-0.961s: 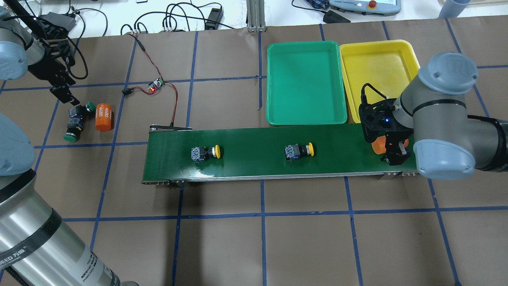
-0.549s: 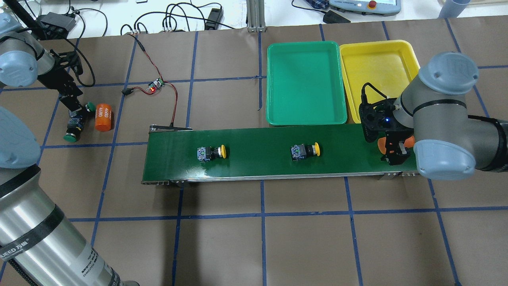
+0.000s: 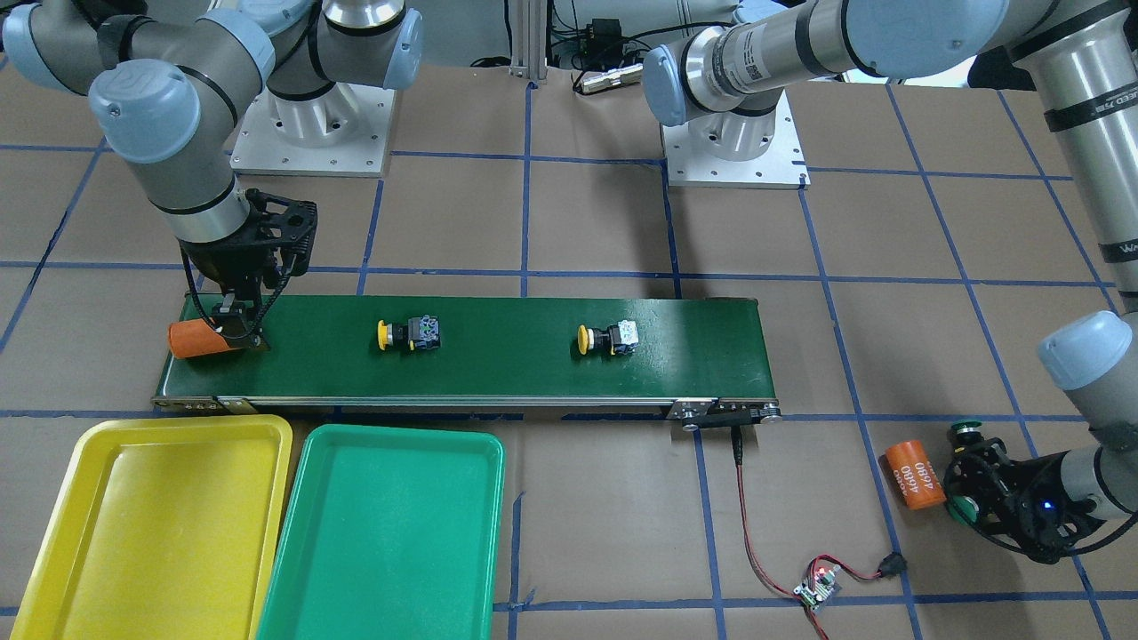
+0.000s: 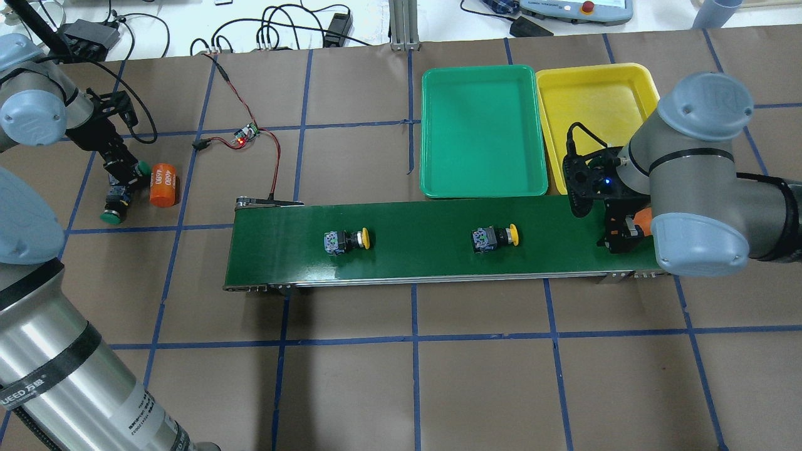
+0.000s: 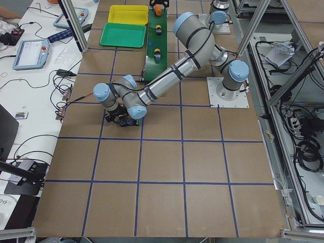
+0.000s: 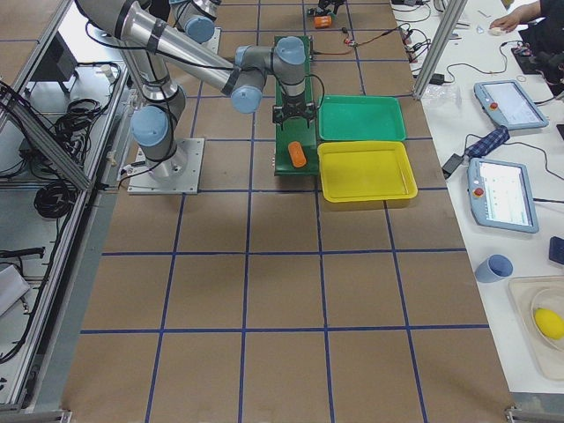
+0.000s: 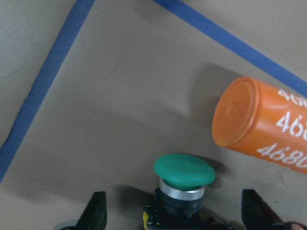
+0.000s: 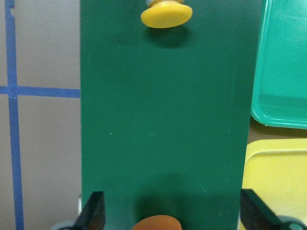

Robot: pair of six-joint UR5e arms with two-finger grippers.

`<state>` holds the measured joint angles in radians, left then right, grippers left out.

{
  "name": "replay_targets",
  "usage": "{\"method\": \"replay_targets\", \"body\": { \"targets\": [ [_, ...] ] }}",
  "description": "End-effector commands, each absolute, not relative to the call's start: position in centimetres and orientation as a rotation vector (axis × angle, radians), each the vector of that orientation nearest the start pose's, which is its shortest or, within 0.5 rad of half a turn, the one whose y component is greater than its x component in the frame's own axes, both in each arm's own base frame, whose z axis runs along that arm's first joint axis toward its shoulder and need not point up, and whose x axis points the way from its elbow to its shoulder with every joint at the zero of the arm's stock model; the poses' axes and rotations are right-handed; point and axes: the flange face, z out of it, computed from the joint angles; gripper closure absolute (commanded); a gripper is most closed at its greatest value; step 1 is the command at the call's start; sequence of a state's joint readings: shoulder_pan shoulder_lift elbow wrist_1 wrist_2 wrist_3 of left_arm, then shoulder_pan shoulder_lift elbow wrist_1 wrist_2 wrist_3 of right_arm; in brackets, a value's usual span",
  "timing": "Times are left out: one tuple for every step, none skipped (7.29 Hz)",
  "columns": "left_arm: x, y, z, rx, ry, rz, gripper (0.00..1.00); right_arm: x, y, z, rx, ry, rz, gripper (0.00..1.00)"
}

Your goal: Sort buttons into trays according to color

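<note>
Pickup: your left gripper [image 7: 176, 213] straddles a green button [image 7: 184, 170], jaws spread, so close squarely; right gripper [image 8: 170, 211] gapes above the belt [image 8: 163, 120].

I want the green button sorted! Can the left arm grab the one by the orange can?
Probably yes: the open left gripper has the green button between its fingers, and the orange can lies clear beside it.

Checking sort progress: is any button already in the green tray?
No, the green tray shows only its bare floor in the overhead view, with no button inside it.
</note>
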<state>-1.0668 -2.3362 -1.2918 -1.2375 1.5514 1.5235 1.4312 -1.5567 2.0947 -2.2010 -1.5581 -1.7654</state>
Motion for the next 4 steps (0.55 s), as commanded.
{"method": "replay_targets", "body": {
  "targets": [
    [23.1, -70.0, 17.9, 1.578, 2.861, 0.093, 1.00, 8.1, -46.2, 29.8, -2.339, 2.179, -0.085, 0.00],
    [22.9, -69.8, 18.6, 1.576, 2.857, 0.088, 1.00, 8.3, -46.3, 30.1, -2.347, 2.180, -0.090, 0.00],
    [22.4, -70.1, 20.3, 1.544, 2.849, 0.076, 1.00, 8.6, -46.1, 29.6, -2.357, 2.166, -0.069, 0.00],
    [21.4, -69.8, 22.7, 1.482, 2.870, 0.067, 1.00, 8.5, -46.0, 29.5, -2.366, 2.155, -0.061, 0.00]
  ]
}}
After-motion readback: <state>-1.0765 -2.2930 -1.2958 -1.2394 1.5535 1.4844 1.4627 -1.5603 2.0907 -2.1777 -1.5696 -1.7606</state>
